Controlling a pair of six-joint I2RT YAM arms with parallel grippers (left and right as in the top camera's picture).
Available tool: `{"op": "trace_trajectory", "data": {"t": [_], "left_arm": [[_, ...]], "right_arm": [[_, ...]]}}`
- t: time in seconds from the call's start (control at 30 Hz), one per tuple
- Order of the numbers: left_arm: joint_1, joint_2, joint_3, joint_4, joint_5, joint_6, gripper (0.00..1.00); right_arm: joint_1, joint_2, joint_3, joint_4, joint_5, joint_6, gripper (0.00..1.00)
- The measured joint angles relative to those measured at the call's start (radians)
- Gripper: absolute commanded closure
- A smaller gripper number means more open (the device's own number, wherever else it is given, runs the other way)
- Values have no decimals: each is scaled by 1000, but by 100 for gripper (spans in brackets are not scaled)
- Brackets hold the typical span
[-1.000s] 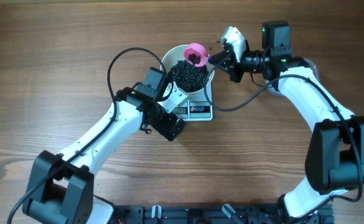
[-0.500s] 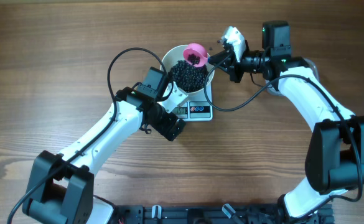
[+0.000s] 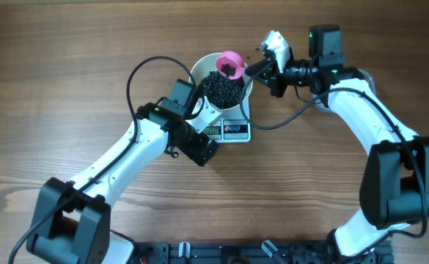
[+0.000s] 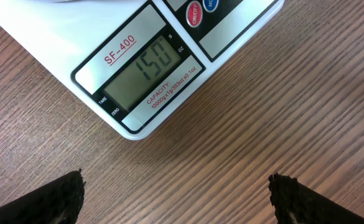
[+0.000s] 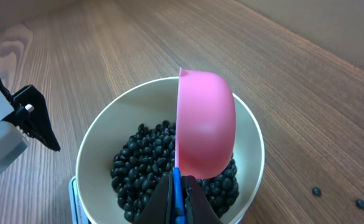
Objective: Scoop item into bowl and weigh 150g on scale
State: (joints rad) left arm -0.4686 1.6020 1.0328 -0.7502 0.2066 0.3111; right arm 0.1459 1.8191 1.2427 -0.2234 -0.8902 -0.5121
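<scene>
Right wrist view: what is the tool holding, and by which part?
The small pink plastic scoop, pinched at its handle end by the right tool, above the round white bowl.

black beans (image 5: pixel 138 167), pink scoop (image 5: pixel 203 124), bowl (image 5: pixel 116 118) white or perhaps cream.

A small pink rounded plastic scoop (image 3: pixel 231 63) is tipped on its side. The right wrist view shows its smooth domed back (image 5: pixel 205 124), with a thin blue strip (image 5: pixel 176 185) at its lower end. A brown wood-grain table (image 3: pixel 67 59) spreads out on every side of the scoop. From overhead, its grain runs left to right, and a paler oval swirl (image 3: pixel 5 196) lies well away from the scoop, toward the near left corner.
</scene>
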Motion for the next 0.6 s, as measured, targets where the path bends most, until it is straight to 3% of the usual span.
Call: {"op": "trace_trajectory", "data": {"t": [0.37,0.6], "left_arm": [[0,0,0,0,0,0,0],[0,0,0,0,0,0,0]], "right_arm": [[-2,0,0,1,-23,30,96],[-116,0,0,7,-233,109,96]]}}
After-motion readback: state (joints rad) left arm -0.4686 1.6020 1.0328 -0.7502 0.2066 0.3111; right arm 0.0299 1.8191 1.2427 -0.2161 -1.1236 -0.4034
